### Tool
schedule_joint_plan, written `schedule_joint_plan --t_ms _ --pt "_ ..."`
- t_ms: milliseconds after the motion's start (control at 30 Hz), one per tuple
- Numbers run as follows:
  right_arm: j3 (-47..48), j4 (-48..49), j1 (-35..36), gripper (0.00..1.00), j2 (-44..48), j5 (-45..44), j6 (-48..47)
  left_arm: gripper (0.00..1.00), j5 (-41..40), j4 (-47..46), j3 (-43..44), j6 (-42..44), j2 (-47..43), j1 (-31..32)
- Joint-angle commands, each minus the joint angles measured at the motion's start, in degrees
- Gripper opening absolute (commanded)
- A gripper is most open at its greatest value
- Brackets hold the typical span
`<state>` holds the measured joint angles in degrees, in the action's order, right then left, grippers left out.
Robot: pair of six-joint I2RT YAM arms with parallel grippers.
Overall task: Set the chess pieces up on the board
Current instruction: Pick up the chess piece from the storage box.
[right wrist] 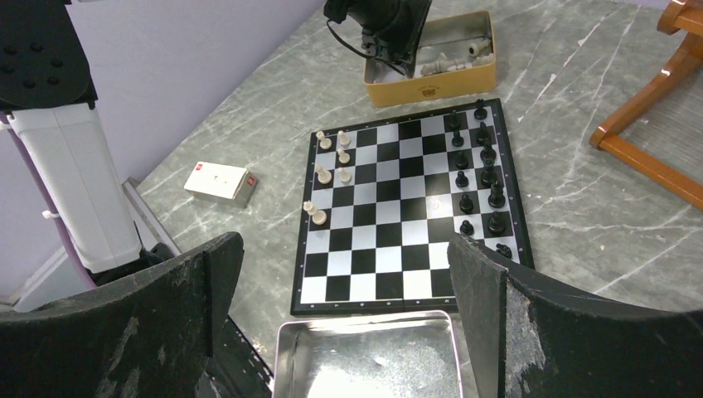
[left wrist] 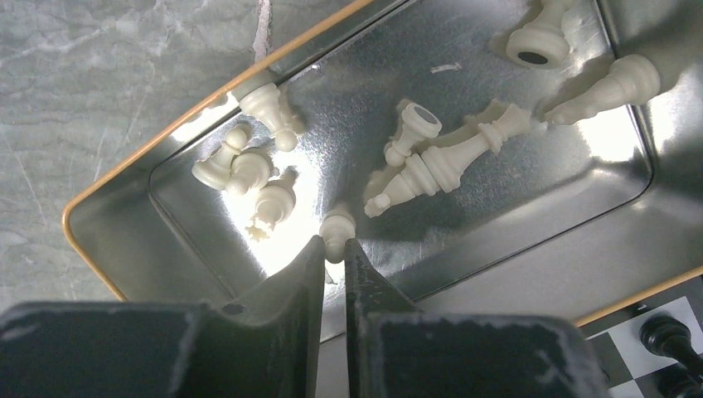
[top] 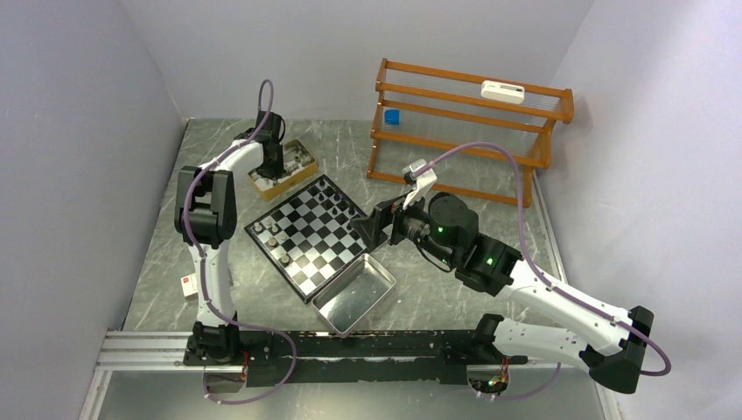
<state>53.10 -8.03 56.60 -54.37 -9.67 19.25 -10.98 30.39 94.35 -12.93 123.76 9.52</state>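
My left gripper [left wrist: 333, 242] reaches down into the gold-coloured box [left wrist: 224, 87] and is shut on the top of a small white chess piece [left wrist: 337, 224]. Several more white pieces [left wrist: 452, 157] lie loose on the box's shiny floor. On the board [top: 311, 234] several black pieces [right wrist: 489, 178] stand along the far side and several white pieces [right wrist: 332, 166] along the other. My right gripper [right wrist: 344, 249] hovers open and empty by the board's near edge, above the metal tray. In the top view the left gripper [top: 271, 166] is over the box [top: 278, 185] and the right gripper [top: 367, 229] is at the board's right corner.
The shiny metal tray [top: 354, 293] lies against the board's near corner and holds nothing. A wooden rack [top: 472, 122] stands at the back right. A small white and red box [top: 188, 284] lies by the left arm's base. Grey walls close in both sides.
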Motion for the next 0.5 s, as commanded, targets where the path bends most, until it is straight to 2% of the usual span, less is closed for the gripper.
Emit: schedule_joint_plan --t_ms 0,300,467 --pt "-0.5 1.8 -0.1 0.99 0.5 -0.5 0.2 0.16 0.6 1.1 2.7 0.3 -0.7 -0.3" --pt "-0.7 0.6 -0.1 0.99 0.9 -1.6 0.1 0.15 3.1 1.8 3.5 -0.2 -4.2 -0.2" --pt "-1.2 0.9 -0.2 0.99 1.3 -1.3 1.0 0.14 4.4 6.0 5.4 -0.6 -5.4 -0.2"
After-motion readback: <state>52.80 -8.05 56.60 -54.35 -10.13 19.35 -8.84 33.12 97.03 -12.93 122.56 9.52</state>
